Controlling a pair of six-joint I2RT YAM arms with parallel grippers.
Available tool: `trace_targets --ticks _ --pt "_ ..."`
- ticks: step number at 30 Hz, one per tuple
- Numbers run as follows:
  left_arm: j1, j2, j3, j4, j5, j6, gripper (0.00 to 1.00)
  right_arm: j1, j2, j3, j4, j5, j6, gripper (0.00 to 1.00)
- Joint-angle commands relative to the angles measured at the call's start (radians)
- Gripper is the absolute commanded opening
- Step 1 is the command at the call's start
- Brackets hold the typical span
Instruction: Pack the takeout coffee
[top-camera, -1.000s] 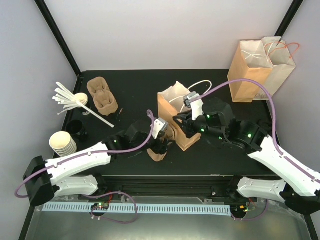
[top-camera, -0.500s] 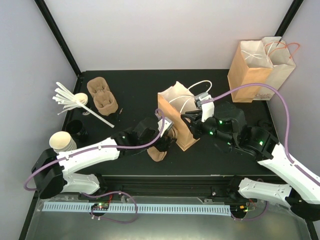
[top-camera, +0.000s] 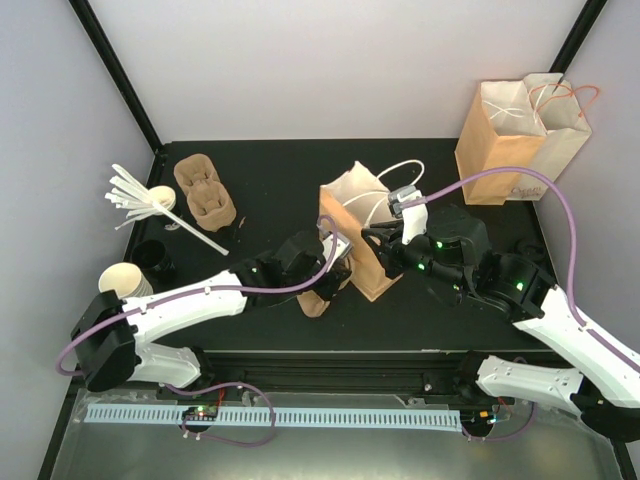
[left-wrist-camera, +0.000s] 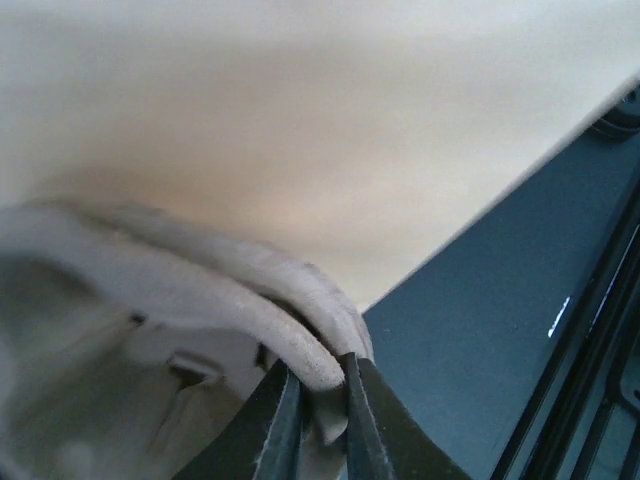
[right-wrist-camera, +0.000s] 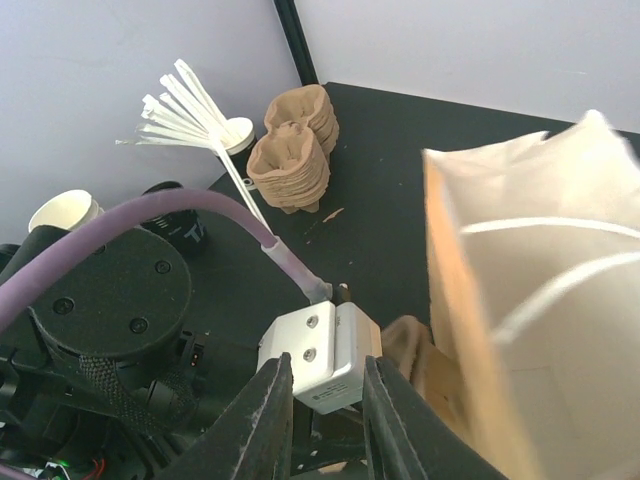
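The takeout coffee is hidden in every view. A brown paper bag (top-camera: 365, 265) stands open at the table's middle, its cream inside and white handles showing (right-wrist-camera: 540, 300). A pulp cup carrier (top-camera: 315, 300) lies against the bag's near left side. My left gripper (top-camera: 335, 272) is shut on the carrier's rim (left-wrist-camera: 200, 290), with both jaws (left-wrist-camera: 322, 400) pinching the rolled edge and the bag's wall (left-wrist-camera: 300, 120) just behind. My right gripper (top-camera: 385, 250) hovers at the bag's right side. Its jaws (right-wrist-camera: 325, 365) stand slightly apart and hold nothing, above the left wrist's white camera box (right-wrist-camera: 320, 355).
Two more paper bags stand at the back right. At the back left are stacked pulp carriers (top-camera: 205, 195) and a cup of white stirrers (top-camera: 150, 195). Lidless cream cups (top-camera: 125, 285) and black lids (top-camera: 155, 260) sit at the left edge.
My left arm reached further toward the bag and its jaws closed on the carrier's rim. My right gripper drew back a little to the right of the bag.
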Motion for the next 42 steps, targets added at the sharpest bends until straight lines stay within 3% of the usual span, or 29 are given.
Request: trace_targets --ticks 1,17,26,30,37,42 --pt "-0.006 -0.013 0.054 -0.043 -0.002 0.011 0.11 0.001 -0.004 -0.015 0.026 0.018 0.011 0.23" --pt "0.001 -0.393 -0.010 -0.194 -0.237 -0.070 0.07 0.001 0.149 0.001 -0.006 -0.157 0.026 0.28" --pt "0.028 -0.413 0.210 -0.670 -0.599 -0.056 0.08 0.002 0.180 -0.012 -0.011 -0.165 0.031 0.31" --pt "0.062 -0.411 0.238 -0.767 -0.693 -0.089 0.08 0.007 0.218 -0.058 -0.032 -0.166 0.041 0.32" --pt "0.163 -0.449 0.234 -0.773 -0.690 -0.073 0.09 0.102 0.312 -0.201 0.009 -0.040 0.057 0.51" --pt "0.187 -0.462 0.219 -0.751 -0.681 -0.042 0.09 0.125 0.437 -0.205 0.017 0.093 0.012 0.57"
